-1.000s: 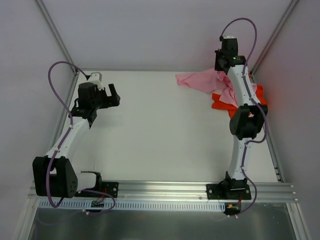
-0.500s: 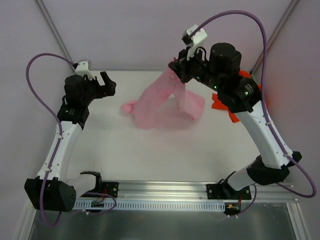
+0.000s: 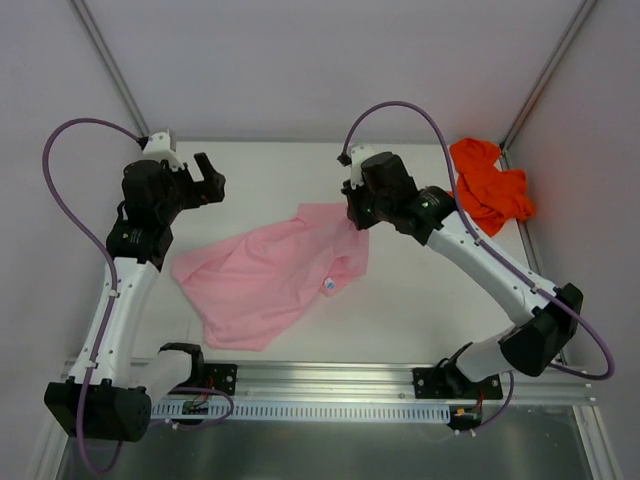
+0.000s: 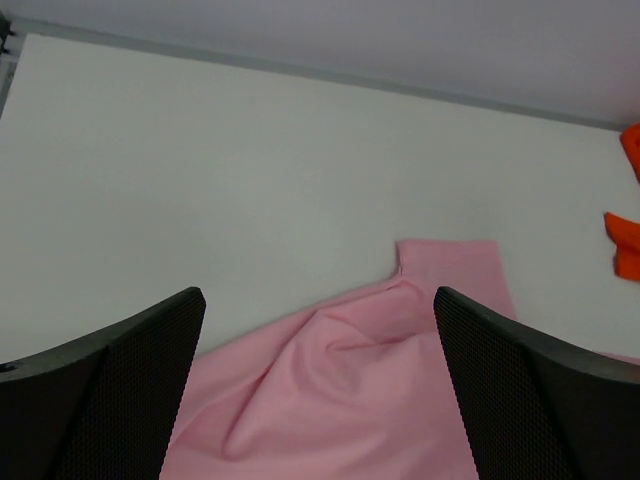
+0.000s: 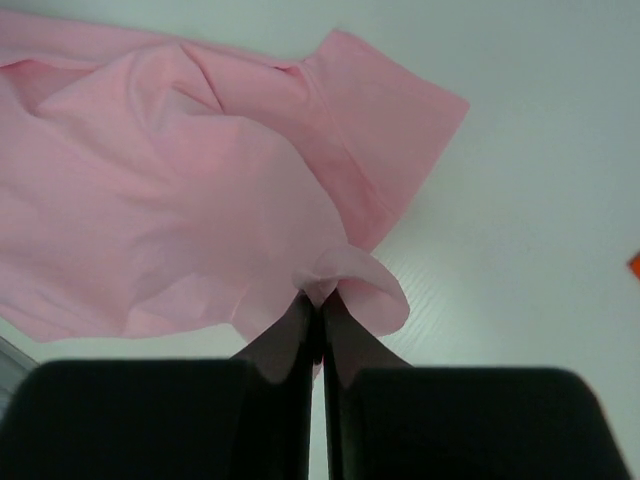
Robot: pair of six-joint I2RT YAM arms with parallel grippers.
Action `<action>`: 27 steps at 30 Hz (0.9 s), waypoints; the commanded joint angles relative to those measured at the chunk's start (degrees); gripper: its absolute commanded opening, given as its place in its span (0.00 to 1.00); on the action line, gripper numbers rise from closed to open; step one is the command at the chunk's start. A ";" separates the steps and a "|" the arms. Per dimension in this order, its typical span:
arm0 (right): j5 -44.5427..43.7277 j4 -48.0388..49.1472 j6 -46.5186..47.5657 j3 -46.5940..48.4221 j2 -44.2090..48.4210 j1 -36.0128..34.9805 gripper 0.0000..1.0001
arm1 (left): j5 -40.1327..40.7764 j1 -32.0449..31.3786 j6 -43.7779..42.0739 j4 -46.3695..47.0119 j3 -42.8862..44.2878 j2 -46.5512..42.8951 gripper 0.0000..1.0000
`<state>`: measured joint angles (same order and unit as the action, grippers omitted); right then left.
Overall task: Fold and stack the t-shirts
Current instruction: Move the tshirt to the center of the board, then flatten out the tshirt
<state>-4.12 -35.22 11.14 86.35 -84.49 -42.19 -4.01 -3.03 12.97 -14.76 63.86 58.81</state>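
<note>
The light pink t-shirt [image 3: 265, 275] lies spread and wrinkled across the middle of the white table, with a tiny pale mark near its right side. My right gripper [image 3: 352, 222] is shut on the shirt's upper right edge; in the right wrist view the fingers [image 5: 318, 300] pinch a fold of pink cloth [image 5: 180, 200]. My left gripper [image 3: 208, 175] is open and empty above the table's far left; its view shows the pink shirt [image 4: 380, 380] below between the spread fingers. The orange-red t-shirt [image 3: 488, 188] lies crumpled at the far right corner.
White walls and metal frame posts [image 3: 105, 70] close in the table at the back and sides. A metal rail [image 3: 330, 385] runs along the near edge with both arm bases. Orange cloth [image 4: 625, 235] shows at the right edge of the left wrist view.
My right gripper pulled the pink shirt off the orange one, swung it left and lowered it, so it now lies spread on the table. My left arm rose and shifted slightly left.
</note>
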 commanded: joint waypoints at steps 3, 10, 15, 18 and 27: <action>0.34 -5.10 -9.72 -8.02 7.83 0.18 0.01 | -1.26 -0.31 0.03 -1.58 -3.56 1.04 0.99; 4.54 -8.99 -24.04 -30.06 28.65 0.10 0.08 | 5.47 -0.31 6.09 -3.95 -4.35 5.00 0.99; 9.92 -9.51 -31.44 -43.35 39.83 0.10 0.69 | 10.16 -0.31 12.51 -6.68 -6.46 5.62 0.99; 8.08 -11.97 -28.98 -40.91 39.93 0.18 0.96 | 11.91 -0.31 14.27 -8.08 -6.99 5.88 0.99; -9.59 -9.35 -14.23 -12.98 13.36 1.40 0.96 | 24.83 -0.31 20.86 -18.00 -7.08 4.21 0.99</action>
<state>-7.16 -48.29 -9.17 67.40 -62.54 -41.95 13.56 -3.03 29.47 -27.94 56.95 64.71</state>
